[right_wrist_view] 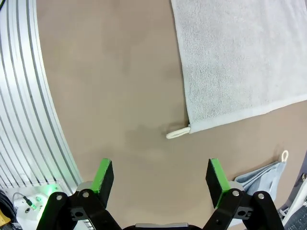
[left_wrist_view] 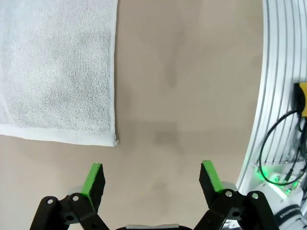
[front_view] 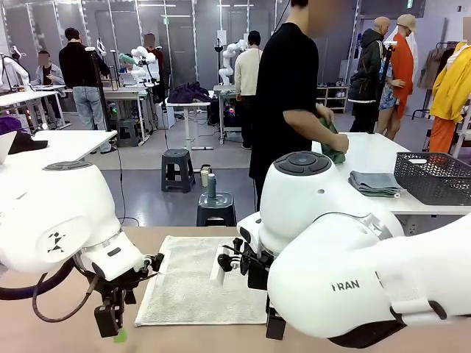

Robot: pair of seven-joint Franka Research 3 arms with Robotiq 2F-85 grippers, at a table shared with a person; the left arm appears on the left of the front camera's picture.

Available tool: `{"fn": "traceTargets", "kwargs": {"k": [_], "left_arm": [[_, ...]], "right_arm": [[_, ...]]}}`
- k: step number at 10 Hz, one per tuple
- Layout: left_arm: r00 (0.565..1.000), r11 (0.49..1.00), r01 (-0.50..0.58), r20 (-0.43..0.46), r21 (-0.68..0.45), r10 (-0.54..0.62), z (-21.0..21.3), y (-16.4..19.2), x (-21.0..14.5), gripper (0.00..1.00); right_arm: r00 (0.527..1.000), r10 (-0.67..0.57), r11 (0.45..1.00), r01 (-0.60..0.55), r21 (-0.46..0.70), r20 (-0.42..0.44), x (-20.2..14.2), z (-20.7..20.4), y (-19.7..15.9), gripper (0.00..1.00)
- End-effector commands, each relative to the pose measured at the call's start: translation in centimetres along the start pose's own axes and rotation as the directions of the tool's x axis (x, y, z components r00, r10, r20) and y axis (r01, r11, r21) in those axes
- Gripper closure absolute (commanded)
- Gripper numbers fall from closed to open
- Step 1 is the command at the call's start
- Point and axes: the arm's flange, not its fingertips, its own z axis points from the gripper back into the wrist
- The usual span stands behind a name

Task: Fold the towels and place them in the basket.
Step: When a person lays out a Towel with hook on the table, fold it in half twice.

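Note:
A cream towel (front_view: 193, 283) lies spread flat on the brown table between my two arms. My left gripper (front_view: 110, 323) hangs open just above the table off the towel's near left corner (left_wrist_view: 114, 141), its green pads (left_wrist_view: 94, 178) wide apart over bare table. In the right wrist view my right gripper (right_wrist_view: 160, 177) is open too, just short of the towel's corner loop (right_wrist_view: 177, 134). A pale blue-grey towel (right_wrist_view: 261, 175) with a white loop lies crumpled at the right wrist view's lower right. The dark lattice basket (front_view: 434, 176) stands on the white table at the far right.
A folded grey-blue cloth (front_view: 374, 183) lies beside the basket. A person in black stands at the left side of that white table (front_view: 375, 154), both hands on a green cloth (front_view: 333, 145). My ribbed aluminium body stands close to both grippers. Stools stand on the floor beyond.

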Motion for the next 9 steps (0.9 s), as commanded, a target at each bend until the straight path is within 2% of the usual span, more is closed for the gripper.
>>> {"fn": "traceTargets", "kwargs": {"k": [1,2,4,6,9], "left_arm": [[0.995,0.997,0.047,0.085,-0.059,-0.042,0.9,0.6,-0.2,0.0],[0.99,0.994,0.081,0.119,-0.076,-0.072,0.9,1.1,-0.1,0.0],[0.989,0.991,0.103,0.116,-0.087,-0.093,0.2,1.9,0.1,0.0],[0.994,0.993,0.07,0.089,-0.095,-0.062,-1.3,2.8,0.1,0.0],[0.994,0.998,0.033,0.103,-0.062,-0.027,-3.3,3.7,-0.1,0.0]], "right_arm": [[1.0,0.0,1.0,0.0,-0.003,0.005,0.1,0.1,0.0,0.03],[0.999,0.037,0.999,-0.037,0.026,-0.002,0.2,-0.8,-0.7,0.03],[0.998,0.066,0.997,-0.065,0.03,-0.01,-0.1,-1.9,-2.1,0.03],[0.996,0.091,0.995,-0.09,0.034,-0.021,0.2,-3.1,-2.9,0.03],[0.992,0.121,0.991,-0.118,0.066,-0.043,0.1,-5.0,-3.6,0.03]]}}
